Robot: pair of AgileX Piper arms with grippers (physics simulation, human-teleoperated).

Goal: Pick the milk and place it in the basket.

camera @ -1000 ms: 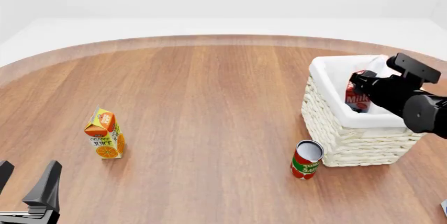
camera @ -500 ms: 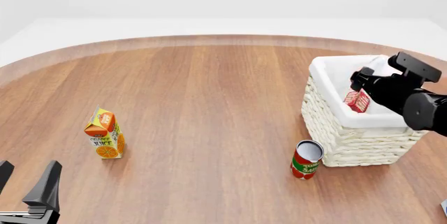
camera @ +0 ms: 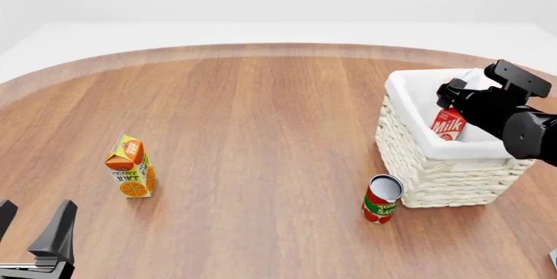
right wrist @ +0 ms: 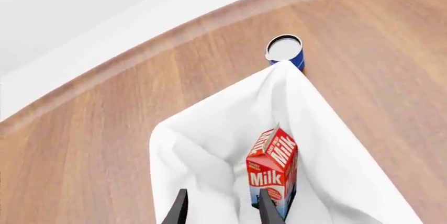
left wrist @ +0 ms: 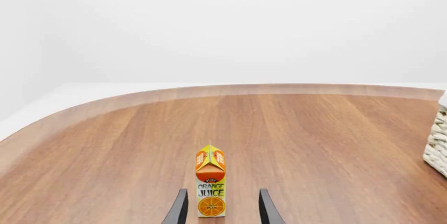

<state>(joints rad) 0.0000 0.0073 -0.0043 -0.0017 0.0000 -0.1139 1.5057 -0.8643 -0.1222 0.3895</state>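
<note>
Front view: the red gable-top milk carton (camera: 448, 124) with white "Milk" lettering stands inside the large off-white woven wicker basket (camera: 418, 161) lined with white cloth, at the table's right side. The right gripper (camera: 454, 94) hovers above the basket, its black fingers apart and holding nothing; in the right wrist view the carton (right wrist: 274, 174) sits free between the lining's walls (right wrist: 188, 156). The left gripper (left wrist: 221, 209) rests low at the near left, fingers parted and empty, facing the upright orange juice carton (left wrist: 210, 182). A red tin can (camera: 381, 199) stands just beside the basket's near wall.
</note>
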